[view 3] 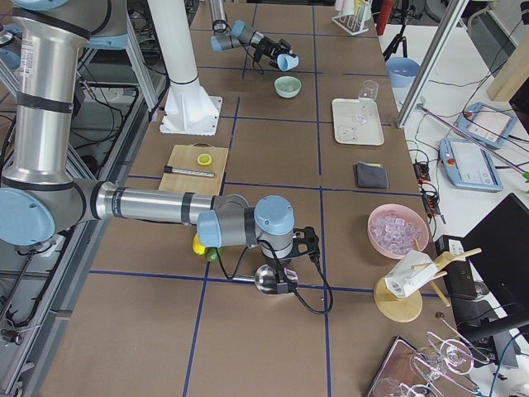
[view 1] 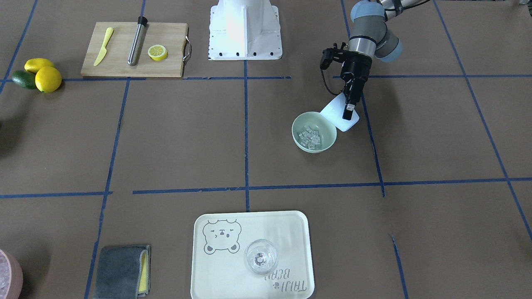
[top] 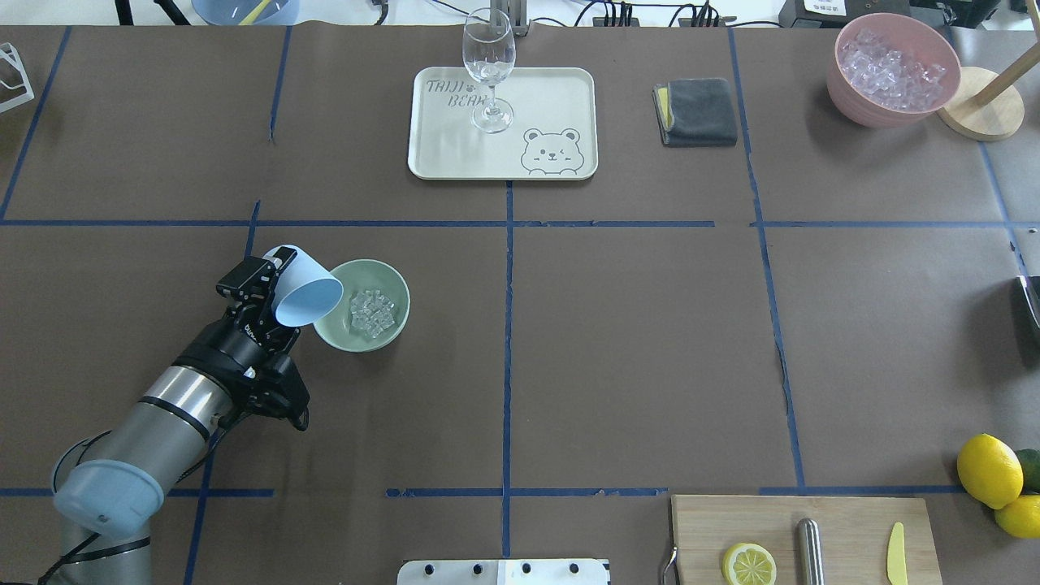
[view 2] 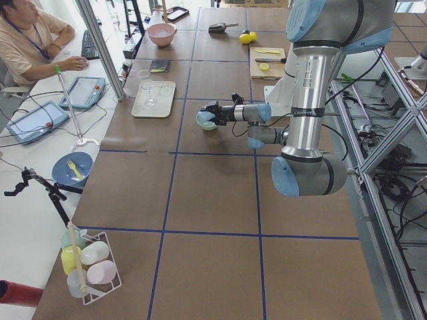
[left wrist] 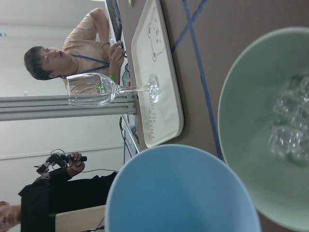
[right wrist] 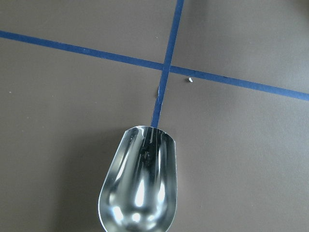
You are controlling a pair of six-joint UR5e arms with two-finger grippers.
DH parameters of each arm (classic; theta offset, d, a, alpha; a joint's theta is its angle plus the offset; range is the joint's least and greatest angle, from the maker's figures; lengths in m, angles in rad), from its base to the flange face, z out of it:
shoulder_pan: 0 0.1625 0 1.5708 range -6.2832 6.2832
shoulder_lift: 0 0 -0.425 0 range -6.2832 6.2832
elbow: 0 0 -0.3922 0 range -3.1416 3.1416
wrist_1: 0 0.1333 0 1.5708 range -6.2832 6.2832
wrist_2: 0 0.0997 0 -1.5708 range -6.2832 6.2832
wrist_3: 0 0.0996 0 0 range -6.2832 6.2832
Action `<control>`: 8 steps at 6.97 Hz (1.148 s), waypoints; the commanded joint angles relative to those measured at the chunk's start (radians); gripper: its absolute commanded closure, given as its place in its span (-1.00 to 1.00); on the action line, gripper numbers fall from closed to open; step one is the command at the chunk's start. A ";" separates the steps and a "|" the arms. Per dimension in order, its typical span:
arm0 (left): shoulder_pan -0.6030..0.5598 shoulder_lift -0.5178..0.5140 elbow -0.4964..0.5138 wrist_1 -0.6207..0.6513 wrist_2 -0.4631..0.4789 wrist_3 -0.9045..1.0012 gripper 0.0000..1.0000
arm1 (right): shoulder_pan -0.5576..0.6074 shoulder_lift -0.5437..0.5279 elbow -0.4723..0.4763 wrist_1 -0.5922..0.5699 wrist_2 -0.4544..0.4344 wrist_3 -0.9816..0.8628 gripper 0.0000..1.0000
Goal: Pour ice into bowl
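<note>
Seen from over the robot's shoulders, the left tool (view 1: 348, 110) is clamped on a light blue cup (top: 309, 297) at the left of the desk (top: 617, 341). The cup is tipped steeply, with its mouth turned toward the bowl (top: 362, 346) and hanging over the bowl's near rim. The pale mint-green bowl stands just right of the cup on the brown desk covering, beside a blue tape line. The ice (top: 372, 313), a small heap of clear cubes, lies inside the bowl, toward its middle.

Further right, at the far edge of the desk, a cream tray (top: 447, 158) printed with a bear carries an upright wine glass (top: 489, 61). A folded grey cloth (top: 700, 114) lies to the right of the tray. Beyond the cloth sits a pink container (top: 861, 110) full of crushed-looking ice.

At the near right, a wooden cutting board (top: 707, 528) holds a lemon half (top: 748, 564), a metal cylinder (top: 808, 552) and a small yellow knife (top: 896, 554). Whole lemons (top: 989, 470) rest just beyond the board's corner.

The right tool (view 3: 287, 277) hangs low over the desk at the far right. A shiny metal scoop (right wrist: 137, 188) shows under its wrist camera. Whether its jaws are apart or together cannot be told.
</note>
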 commanded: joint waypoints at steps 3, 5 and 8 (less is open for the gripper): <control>0.004 0.028 -0.020 -0.210 -0.161 -0.928 1.00 | 0.000 0.001 0.002 0.001 0.000 -0.001 -1.00; 0.003 0.036 -0.017 -0.206 -0.158 -1.165 1.00 | 0.000 0.001 0.002 0.001 0.000 -0.001 -1.00; -0.040 0.210 -0.006 -0.193 -0.148 -1.331 1.00 | 0.000 -0.001 0.002 0.001 0.001 -0.001 -1.00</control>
